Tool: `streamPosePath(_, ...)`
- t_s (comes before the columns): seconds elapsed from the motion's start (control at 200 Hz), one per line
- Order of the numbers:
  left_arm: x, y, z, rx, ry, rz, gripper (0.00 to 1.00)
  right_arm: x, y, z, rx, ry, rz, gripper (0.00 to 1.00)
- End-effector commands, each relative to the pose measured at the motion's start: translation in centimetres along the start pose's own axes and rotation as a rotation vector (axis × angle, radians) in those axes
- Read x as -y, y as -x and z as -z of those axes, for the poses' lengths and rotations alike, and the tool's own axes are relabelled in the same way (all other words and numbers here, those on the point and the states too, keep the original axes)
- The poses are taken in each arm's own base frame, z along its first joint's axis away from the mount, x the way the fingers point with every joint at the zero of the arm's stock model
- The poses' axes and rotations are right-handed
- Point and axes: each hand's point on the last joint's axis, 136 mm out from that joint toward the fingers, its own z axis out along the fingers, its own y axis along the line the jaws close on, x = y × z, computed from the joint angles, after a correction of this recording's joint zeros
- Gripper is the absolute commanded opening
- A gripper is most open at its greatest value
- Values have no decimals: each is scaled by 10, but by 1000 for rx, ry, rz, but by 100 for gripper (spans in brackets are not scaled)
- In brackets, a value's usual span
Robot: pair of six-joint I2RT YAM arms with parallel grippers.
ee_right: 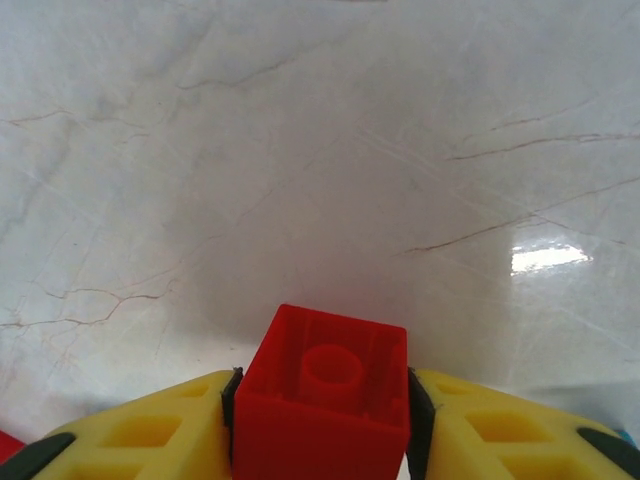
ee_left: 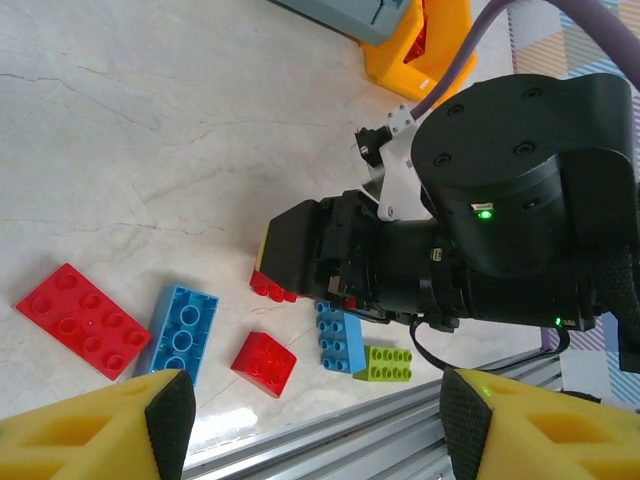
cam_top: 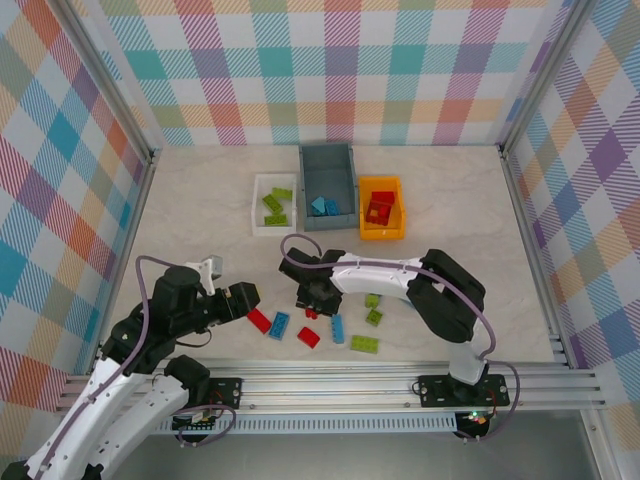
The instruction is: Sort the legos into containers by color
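Right gripper clamps a red brick at table level; left gripper hangs open. Tray, grey bin and orange bin are partly filled; several loose bricks are left to sort.

Containers stand in a row behind the scattered legos.

No legible text or markings

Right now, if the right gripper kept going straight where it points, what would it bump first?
The table. The right gripper points down at bare marble, with a red brick between its fingers. That brick would probably touch first, though the gap is hard to judge.
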Motion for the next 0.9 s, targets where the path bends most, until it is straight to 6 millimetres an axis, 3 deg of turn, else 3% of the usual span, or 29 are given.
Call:
streamPosePath(0.0,6,-2,-3,-9,-37,-1,67,-9,5,7,14,20,-11,37)
streamPosePath(0.08,10,0,-4,-10,-52,1,67,-7,12,18,54,22,-2,32)
streamPosePath(0.185,20,6,-9,-8,-87,12,67,2,36,50,159,22,14,30)
streamPosePath(0.33,47,27,-30,-1,-169,50,67,37,92,96,291,18,10,29)
streamPosePath(0.52,92,38,-83,-35,-144,-50,67,87,176,134,409,-47,17,30)
streamPosePath(0.64,123,42,-113,5,-143,-113,65,103,223,134,424,-54,18,30)
streamPosePath(0.79,146,47,-140,55,-126,-141,64,93,275,120,414,24,55,30)
streamPosePath(0.895,154,46,-157,66,-98,-150,64,85,301,98,366,63,73,32)
